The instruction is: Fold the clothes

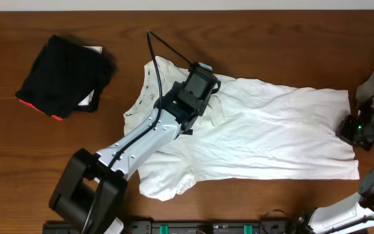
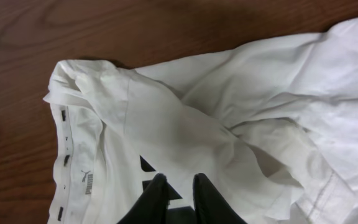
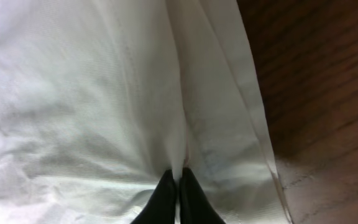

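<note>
White cotton T-shirt [image 1: 271, 136], short-sleeved and crumpled, lay spread across the middle and right of the dark brown wooden table [image 1: 239, 39], collar toward the left and hem at the right edge. Only the overhead view took in the whole garment, along with a folded black garment with a red-orange edge [image 1: 63, 75] lying well apart at the table's left end.

The left wrist view showed the ribbed neckband [image 2: 73, 143], printed with small black marks, and a corner of bold black lettering [image 2: 146, 167] under a soft, rumpled fold. There the left gripper [image 2: 178, 193] hung well above the cloth, its two dark fingers narrowly parted, with the lettering visible in the gap.

The right wrist view gave the finest detail: a smooth weave, shallow creases and a stitched hem [image 3: 229, 93] running beside bare wood grain. The right gripper [image 3: 179, 180] was closed tight, its fingertips pinching a raised ridge of the T-shirt near that hem.
</note>
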`<state>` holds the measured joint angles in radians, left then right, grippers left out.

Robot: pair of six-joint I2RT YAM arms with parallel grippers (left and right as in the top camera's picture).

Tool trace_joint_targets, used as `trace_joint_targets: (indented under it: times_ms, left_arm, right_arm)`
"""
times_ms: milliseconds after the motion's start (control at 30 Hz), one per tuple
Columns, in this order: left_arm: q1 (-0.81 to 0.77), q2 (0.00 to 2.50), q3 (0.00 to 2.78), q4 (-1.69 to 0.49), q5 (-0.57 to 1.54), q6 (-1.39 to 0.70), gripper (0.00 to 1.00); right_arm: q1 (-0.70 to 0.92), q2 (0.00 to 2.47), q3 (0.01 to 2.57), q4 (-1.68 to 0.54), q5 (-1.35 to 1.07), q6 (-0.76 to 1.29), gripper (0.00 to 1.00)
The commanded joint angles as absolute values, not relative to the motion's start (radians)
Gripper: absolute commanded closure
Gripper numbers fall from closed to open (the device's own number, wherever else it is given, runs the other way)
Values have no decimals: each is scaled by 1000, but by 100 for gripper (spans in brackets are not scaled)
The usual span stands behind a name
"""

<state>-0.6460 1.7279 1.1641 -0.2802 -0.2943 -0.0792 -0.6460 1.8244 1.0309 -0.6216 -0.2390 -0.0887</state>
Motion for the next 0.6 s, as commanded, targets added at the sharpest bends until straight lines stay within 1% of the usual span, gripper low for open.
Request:
trace_joint_targets:
  times_ms: [0,67,233,367,567]
  left_arm:
    - [-645,1723,1184,-282,-297,-92,76]
    - [-645,1723,1184,-283,-284,-91,75]
    - [-645,1734,1184,-282,-143,-91,73]
    - [-645,1765,1184,-279,-138,-91,73]
    - [-645,1793,1184,-282,-138,-91,73]
  right_arm:
    - [-653,1833,1024,-621,-252,-83,97]
    - [-653,1833,1024,-620,-252,-82,94]
    - [-653,1833,1024,-621,-259,-57,94]
    - [-653,1832,1040,-629,-337,-57,93]
    - [-653,1832,1123,-725,-342,-57,93]
